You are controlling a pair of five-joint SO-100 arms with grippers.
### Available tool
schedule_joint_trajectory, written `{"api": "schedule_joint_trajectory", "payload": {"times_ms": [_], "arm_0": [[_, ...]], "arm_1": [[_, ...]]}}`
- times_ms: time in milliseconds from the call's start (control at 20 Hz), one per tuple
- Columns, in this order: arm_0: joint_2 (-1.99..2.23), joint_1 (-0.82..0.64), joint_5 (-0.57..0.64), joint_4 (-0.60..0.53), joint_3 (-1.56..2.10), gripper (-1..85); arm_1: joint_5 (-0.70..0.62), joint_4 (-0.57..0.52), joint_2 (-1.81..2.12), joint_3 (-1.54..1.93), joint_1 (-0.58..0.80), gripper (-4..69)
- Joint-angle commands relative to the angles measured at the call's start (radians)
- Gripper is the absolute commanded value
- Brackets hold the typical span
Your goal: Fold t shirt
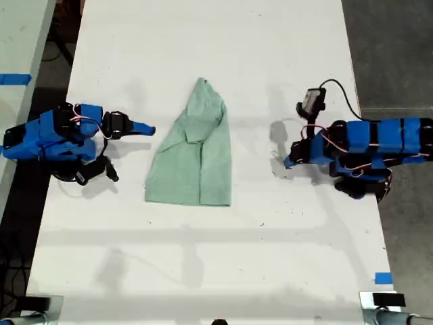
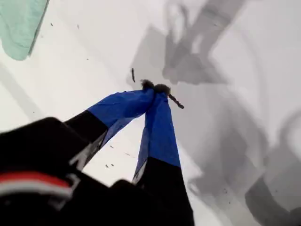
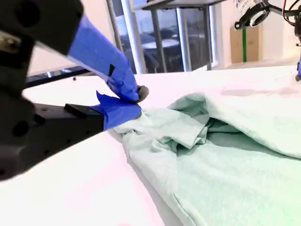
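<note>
Two grippers, both pinched closed on nothing: my first gripper (image 1: 289,161) sits off toward the exterior view's right, well apart from the t shirt (image 1: 196,152). The shirt lies mid-table (image 1: 203,257), partly folded, pointed end away from the camera. My second gripper (image 1: 149,128) is just beside its edge, maybe touching, hard to tell.

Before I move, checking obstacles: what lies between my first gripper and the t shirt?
Only bare table between my first gripper and the t shirt; exterior view.
</note>
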Motion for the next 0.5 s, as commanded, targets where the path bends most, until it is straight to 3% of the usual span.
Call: {"api": "schedule_joint_trajectory", "payload": {"times_ms": [0, 50, 450], "arm_0": [[0.008, -0.006, -0.02, 0.003, 0.009, -0.1], [0.008, -0.008, -0.02, 0.003, 0.009, -0.1], [0.008, -0.006, -0.018, 0.002, 0.009, -0.1]], "arm_1": [[0.0, 0.133, 0.477, 0.19, 0.023, -1.2], [-0.008, 0.21, 0.706, 0.304, 0.028, -1.2], [0.041, 0.25, 0.698, 0.319, 0.054, -1.2]]}}
